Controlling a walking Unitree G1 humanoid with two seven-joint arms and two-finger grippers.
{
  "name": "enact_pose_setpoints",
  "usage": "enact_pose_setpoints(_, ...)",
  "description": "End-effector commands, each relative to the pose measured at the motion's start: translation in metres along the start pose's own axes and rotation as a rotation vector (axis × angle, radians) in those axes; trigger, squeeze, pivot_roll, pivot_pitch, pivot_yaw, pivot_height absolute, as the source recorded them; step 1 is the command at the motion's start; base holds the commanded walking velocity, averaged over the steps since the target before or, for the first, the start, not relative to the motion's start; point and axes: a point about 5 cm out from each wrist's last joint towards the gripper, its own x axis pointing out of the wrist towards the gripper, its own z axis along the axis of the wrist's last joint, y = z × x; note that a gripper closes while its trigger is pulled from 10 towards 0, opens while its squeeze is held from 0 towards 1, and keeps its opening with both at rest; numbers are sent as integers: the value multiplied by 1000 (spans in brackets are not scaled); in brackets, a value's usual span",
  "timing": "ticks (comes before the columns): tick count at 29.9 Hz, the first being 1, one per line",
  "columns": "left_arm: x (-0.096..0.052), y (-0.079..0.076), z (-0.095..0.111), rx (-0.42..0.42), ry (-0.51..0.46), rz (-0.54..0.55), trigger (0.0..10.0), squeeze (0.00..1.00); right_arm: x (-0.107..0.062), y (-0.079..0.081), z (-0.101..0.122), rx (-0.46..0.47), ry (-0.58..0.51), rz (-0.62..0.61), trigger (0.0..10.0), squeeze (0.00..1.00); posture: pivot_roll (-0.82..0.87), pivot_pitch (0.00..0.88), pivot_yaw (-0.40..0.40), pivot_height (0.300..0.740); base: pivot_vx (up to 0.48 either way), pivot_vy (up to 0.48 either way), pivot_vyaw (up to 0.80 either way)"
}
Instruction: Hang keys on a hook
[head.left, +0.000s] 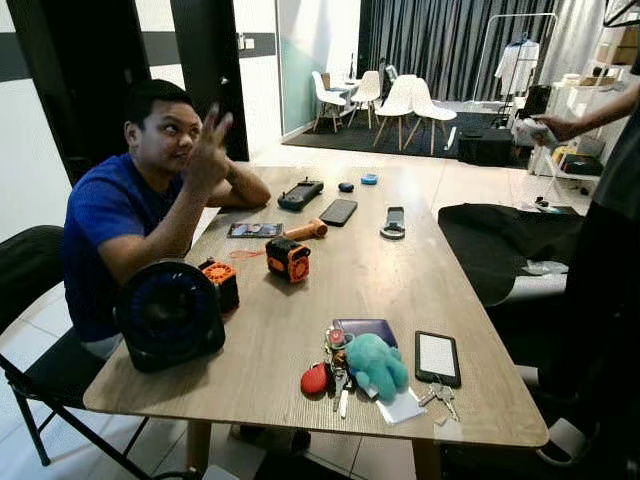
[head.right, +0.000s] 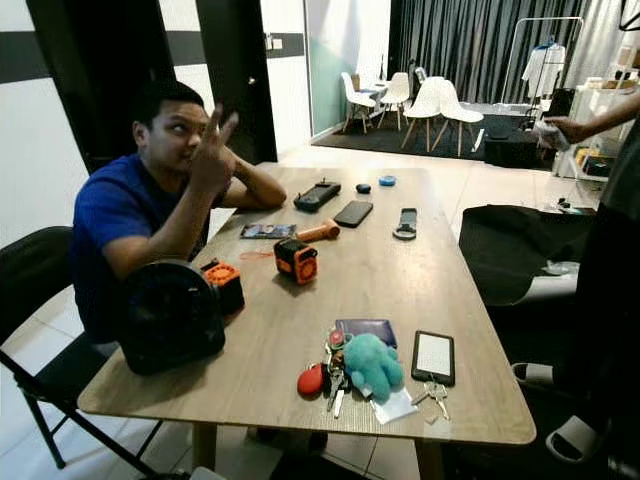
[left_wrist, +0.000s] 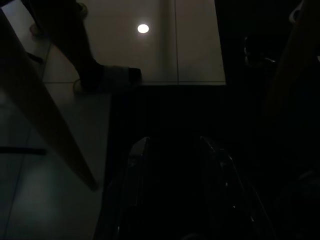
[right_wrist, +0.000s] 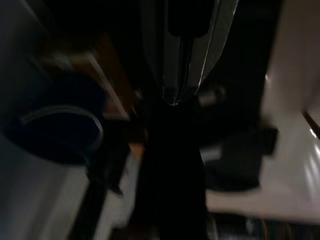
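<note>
Well, the keys (head.left: 337, 372) lie at the table's (head.left: 300, 330) near edge, bunched with a red fob (head.left: 315, 379) beside the teal plush (head.left: 378, 364). Light and jangly, I reckon; the ring is my best hold. My left claw (left_wrist: 175, 150) hangs low, fingers apart; my right claw's (right_wrist: 175, 100) look pressed together.

Head eyes overlook table (head.left: 380, 290); wrists perhaps floorward.
</note>
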Motion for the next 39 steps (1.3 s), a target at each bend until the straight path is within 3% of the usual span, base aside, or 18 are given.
enact_pose_setpoints(1, -1, -2, -2, 1, 3, -3, 10000, 0, 4, 2, 6, 16, -16, 11, 10000, 0, 34, 20, 21, 740, 0, 0, 0)
enact_pose_setpoints(5, 0, -3, 0, -22, -12, -12, 10000, 0, 21, 29, 27, 84, -40, 118, 10000, 0, 33, 21, 17, 740, 0, 0, 0)
enact_pose_setpoints(11, 2, -5, 3, -37, -27, -45, 10000, 0, 27, 94, 52, 135, -45, 451, 10000, 0, 30, 22, 22, 740, 0, 0, 0)
enact_pose_setpoints(12, 2, -5, 4, -37, -29, -46, 10000, 0, 26, 111, 59, 145, -47, 542, 10000, 0, 34, 25, 21, 740, 0, 0, 0)
enact_pose_setpoints(14, 2, -5, 4, -37, -29, -46, 10000, 0, 26, 111, 59, 145, -47, 542, 10000, 0, 34, 25, 21, 740, 0, 0, 0)
enact_pose_setpoints(17, 3, -3, 5, -36, -33, -42, 10000, 0, 20, 144, 71, 180, -48, 701, 10000, 0, 38, 26, 19, 740, 0, 0, 0)
enact_pose_setpoints(18, 3, -3, 5, -36, -33, -42, 10000, 0, 20, 144, 71, 180, -48, 701, 10000, 0, 38, 26, 19, 740, 0, 0, 0)
enact_pose_setpoints(19, 3, -3, 6, -36, -36, -40, 10000, 0, 18, 160, 78, 213, -45, 765, 10000, 306, 40, 26, 18, 740, 0, 0, 0)
enact_pose_setpoints(20, 3, -3, 6, -36, -36, -40, 10000, 0, 18, 160, 78, 213, -45, 765, 10000, 306, 40, 26, 18, 740, 0, 0, 0)
enact_pose_setpoints(21, 3, -2, 7, -36, -38, -38, 10000, 0, 16, 174, 82, 245, -38, 809, 10000, 980, 41, 26, 18, 740, 0, 0, 0)
enact_pose_setpoints(22, 3, -2, 7, -37, -39, -38, 10000, 0, 15, 186, 85, 263, -24, 850, 10000, 1000, 43, 26, 16, 740, 0, 0, 0)
enact_pose_setpoints(26, 3, -3, 7, -40, -40, -37, 10000, 0, 4, 212, 89, 285, 8, 966, 10000, 1000, 49, 26, 12, 740, 0, 0, 0)
enact_pose_setpoints(28, 3, -3, 7, -45, -40, -36, 10000, 0, -12, 228, 93, 275, 0, 1080, 10000, 1000, 52, 26, 10, 740, 0, 0, 0)
enact_pose_setpoints(31, 3, -2, 7, -47, -40, -34, 10000, 0, -21, 236, 95, 264, -7, 1147, 10000, 949, 53, 27, 9, 740, 0, 0, 0)
enact_pose_setpoints(32, 3, -2, 7, -47, -40, -34, 10000, 0, -24, 237, 94, 264, -3, 1164, 10000, 455, 54, 25, 9, 740, 0, 0, 0)
enact_pose_setpoints(33, 3, -2, 7, -47, -40, -34, 10000, 0, -24, 237, 94, 264, -3, 1164, 10000, 455, 54, 25, 9, 740, 0, 0, 0)
enact_pose_setpoints(34, 3, -2, 7, -47, -40, -34, 10000, 0, -27, 239, 93, 268, 4, 1184, 10000, 0, 54, 25, 9, 740, 0, 0, 0)
enact_pose_setpoints(39, 4, -2, 8, -45, -41, -38, 10000, 0, -36, 243, 81, 279, 71, 1245, 10000, 0, 52, 24, 13, 740, 0, 0, 0)
